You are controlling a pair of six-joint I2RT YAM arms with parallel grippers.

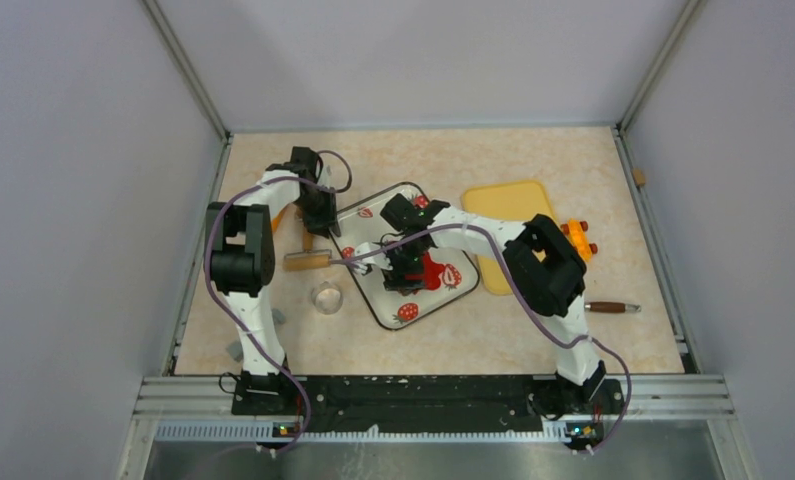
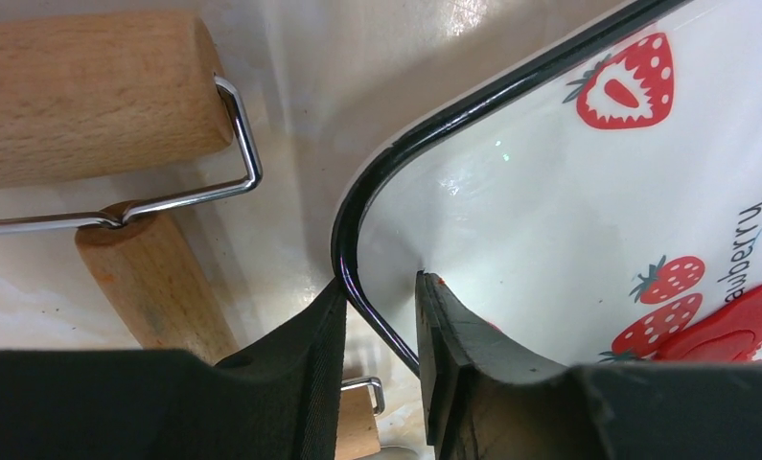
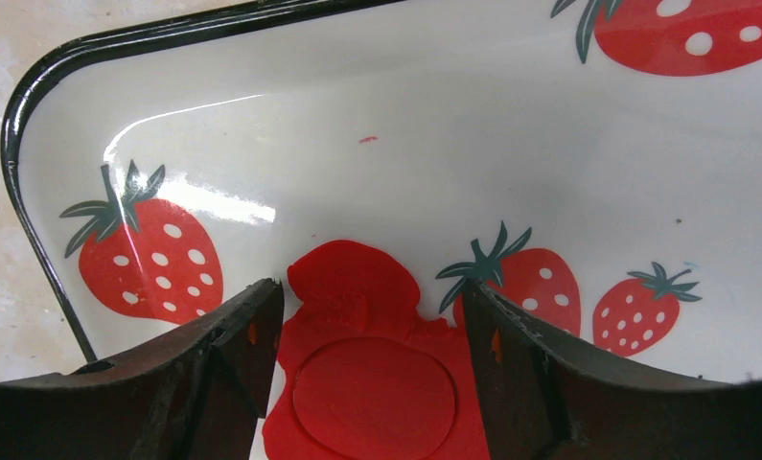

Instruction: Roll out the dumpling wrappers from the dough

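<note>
The flattened red dough [image 3: 353, 273] lies on the strawberry-printed tray [image 3: 32, 86], and it also shows in the top view as the dough [image 1: 433, 272]. A neat round dumpling wrapper [image 3: 375, 398] is cut into the dough and still sits within it. My right gripper [image 3: 369, 284] hangs open just above, one finger on each side of the dough, holding nothing. My left gripper [image 2: 381, 283] straddles the tray's black rim [image 2: 357, 192] at its left corner. One of its pads is outside the rim and one inside, not yet closed against it.
A wooden rolling pin [image 2: 80, 96] with a wire frame lies just left of the tray [image 1: 383, 225]. A clear round cutter [image 1: 326, 297] stands in front of it. To the right are a yellow board [image 1: 508, 215], an orange object [image 1: 576, 240] and a wooden-handled tool [image 1: 611, 308].
</note>
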